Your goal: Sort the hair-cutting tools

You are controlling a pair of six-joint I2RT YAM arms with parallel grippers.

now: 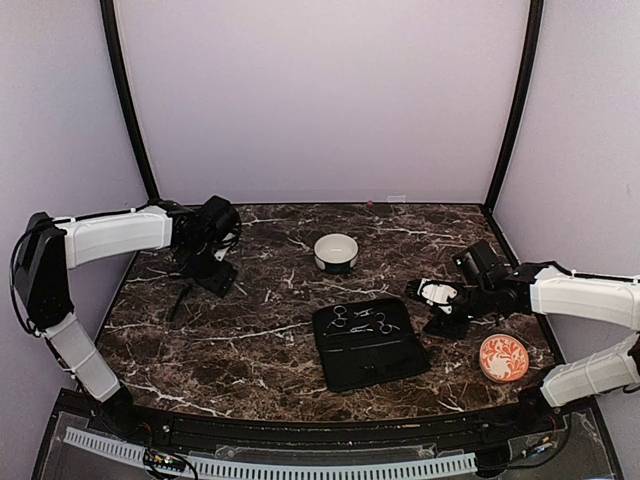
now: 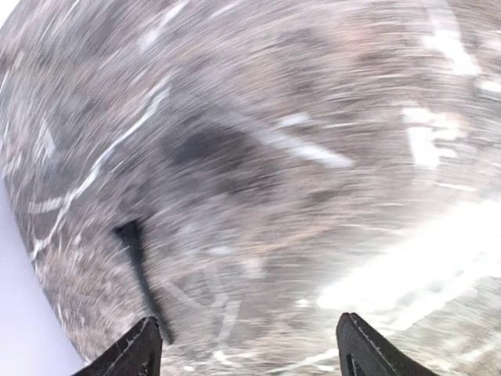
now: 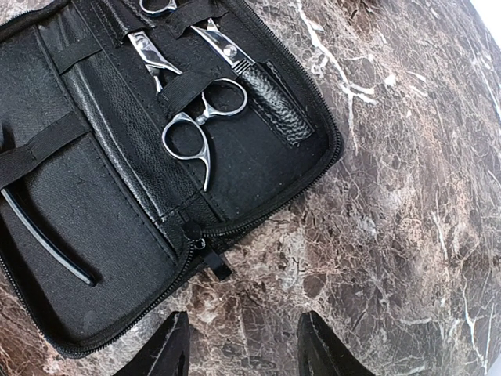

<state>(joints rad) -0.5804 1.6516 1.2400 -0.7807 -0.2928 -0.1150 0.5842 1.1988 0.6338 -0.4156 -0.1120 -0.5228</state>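
Scissors (image 3: 203, 117) lie diagonally in the open case (image 3: 102, 196), up-left of the nearer right gripper (image 3: 243, 321), its jaws parted and empty.

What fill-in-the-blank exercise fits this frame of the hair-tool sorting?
1. Silver scissors sit strapped inside the open black ____.
2. The round bowl beyond it is ____.
3. The left hand and right hand are both ____, gripping nothing.
4. A thin black tool lies loose on the table near the ____ arm.
Missing: case; white; open; left.
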